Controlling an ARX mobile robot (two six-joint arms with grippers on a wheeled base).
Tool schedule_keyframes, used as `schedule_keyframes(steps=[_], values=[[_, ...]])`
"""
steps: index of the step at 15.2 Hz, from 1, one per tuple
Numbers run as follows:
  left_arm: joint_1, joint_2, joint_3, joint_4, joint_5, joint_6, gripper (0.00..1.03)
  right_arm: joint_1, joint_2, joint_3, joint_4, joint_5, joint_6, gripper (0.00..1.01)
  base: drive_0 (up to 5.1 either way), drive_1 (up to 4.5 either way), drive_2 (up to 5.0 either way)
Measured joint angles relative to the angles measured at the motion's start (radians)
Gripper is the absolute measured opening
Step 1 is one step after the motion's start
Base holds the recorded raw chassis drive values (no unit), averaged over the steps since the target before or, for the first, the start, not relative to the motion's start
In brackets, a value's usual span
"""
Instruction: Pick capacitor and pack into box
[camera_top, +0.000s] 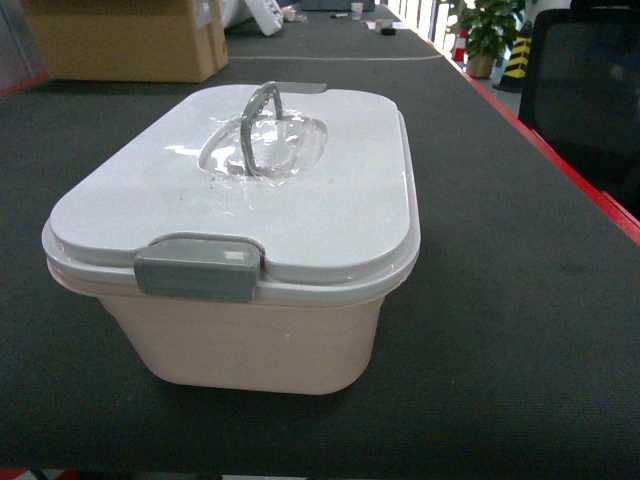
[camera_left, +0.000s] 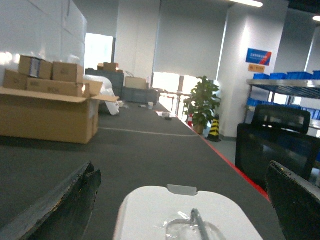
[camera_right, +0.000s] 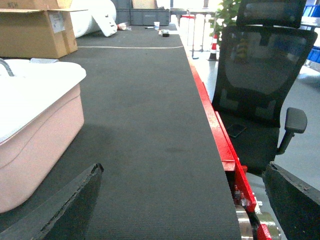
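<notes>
The box (camera_top: 240, 345) sits near the front edge of the dark worktop (camera_top: 520, 300), its pale pink tub closed under a white lid (camera_top: 330, 210), with the grey latch (camera_top: 197, 265) folded down on the near side and the grey arched handle (camera_top: 262, 125) standing up over a clear dimple in the middle of the lid. No capacitor can be seen anywhere. The left end effector (camera_left: 182, 210) is held back on the near side of the box, pointing forward, its two dark fingers (camera_left: 65, 210) spread wide apart and holding nothing. The right end effector (camera_right: 182, 200) is held back by the worktop's near edge, pointing forward, short of the box and off to its right, fingers (camera_right: 75, 205) likewise spread and empty. Far off to the left stands a brown cardboard carton (camera_top: 125, 40); to the right, past the worktop's red edge (camera_right: 212, 117), is a black mesh office chair (camera_right: 262, 75), and a potted plant (camera_left: 202, 102) beyond that.
</notes>
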Motion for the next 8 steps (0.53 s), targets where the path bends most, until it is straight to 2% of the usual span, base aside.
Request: schedule_keyframes(steps=[1, 2, 4, 5, 6, 7, 8], values=[[0.02, -0.137, -0.117, 0.024, 0.0, 0.038, 0.98, 0.0, 0.0, 0.0, 0.0, 0.0, 0.0, 0.98, 0.0, 0.0, 0.0], [0.031, -0.236, -0.177, -0.011, 0.005, 0.054, 0.98, 0.0, 0.0, 0.0, 0.0, 0.0, 0.0, 0.98, 0.0, 0.0, 0.0], [0.031, -0.263, -0.193, -0.036, 0.011, 0.06, 0.98, 0.0, 0.0, 0.0, 0.0, 0.0, 0.0, 0.98, 0.0, 0.0, 0.0], [0.028, -0.307, -0.156, -0.276, -0.044, 0.058, 0.92, 0.0, 0.0, 0.0, 0.0, 0.0, 0.0, 0.98, 0.0, 0.0, 0.0], [0.054, -0.407, -0.142, -0.481, -0.075, 0.057, 0.79, 0.0, 0.0, 0.0, 0.0, 0.0, 0.0, 0.98, 0.0, 0.0, 0.0], [0.098, -0.495, -0.16, -0.616, -0.063, 0.056, 0.67, 0.0, 0.0, 0.0, 0.0, 0.0, 0.0, 0.98, 0.0, 0.0, 0.0], [0.138, -0.541, -0.202, -0.679, -0.035, 0.055, 0.54, 0.0, 0.0, 0.0, 0.001, 0.0, 0.0, 0.98, 0.0, 0.0, 0.0]])
